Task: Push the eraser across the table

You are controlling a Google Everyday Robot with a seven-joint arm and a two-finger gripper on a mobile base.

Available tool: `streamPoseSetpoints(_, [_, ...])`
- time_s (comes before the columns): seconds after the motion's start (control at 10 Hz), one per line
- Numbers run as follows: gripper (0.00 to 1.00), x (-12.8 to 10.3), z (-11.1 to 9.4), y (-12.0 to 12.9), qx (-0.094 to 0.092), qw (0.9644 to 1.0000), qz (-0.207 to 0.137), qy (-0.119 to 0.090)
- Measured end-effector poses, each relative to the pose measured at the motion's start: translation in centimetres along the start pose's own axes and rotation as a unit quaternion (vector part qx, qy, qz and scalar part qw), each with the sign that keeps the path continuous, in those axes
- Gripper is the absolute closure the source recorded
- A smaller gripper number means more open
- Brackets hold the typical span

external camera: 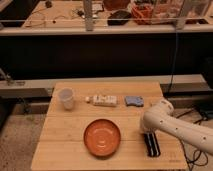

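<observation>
Eraser (151, 145) lies lower right on the counter (62, 132), just right of the orange plate (102, 137), long axis toward the front edge. Claw (149, 133) sits at its far end, hidden by the white arm (176, 128); open or closed, can't tell. Cup (66, 98), bottle (104, 100), blue pad (133, 101) line the back

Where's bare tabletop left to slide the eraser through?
Free: the front-left corner of the table, left of the orange plate and before the cup; also the strip between plate and white bottle. Crowded: front right, where the gripper is at the eraser, plate close beside.
</observation>
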Motion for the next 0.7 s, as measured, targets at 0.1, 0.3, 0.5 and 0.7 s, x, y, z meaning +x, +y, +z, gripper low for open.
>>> streamPoseSetpoints(0.1, [1.00, 0.40, 0.12, 0.04, 0.000, 1.0000, 0.002, 0.000])
streamPoseSetpoints(0.3, [1.00, 0.82, 0.22, -0.01, 0.000, 1.0000, 0.005, 0.000])
streamPoseSetpoints(0.5, [1.00, 0.91, 0.43, -0.11, -0.002, 1.0000, 0.005, -0.002])
streamPoseSetpoints(0.7, [1.00, 1.34, 0.67, -0.15, -0.003, 1.0000, 0.008, -0.001])
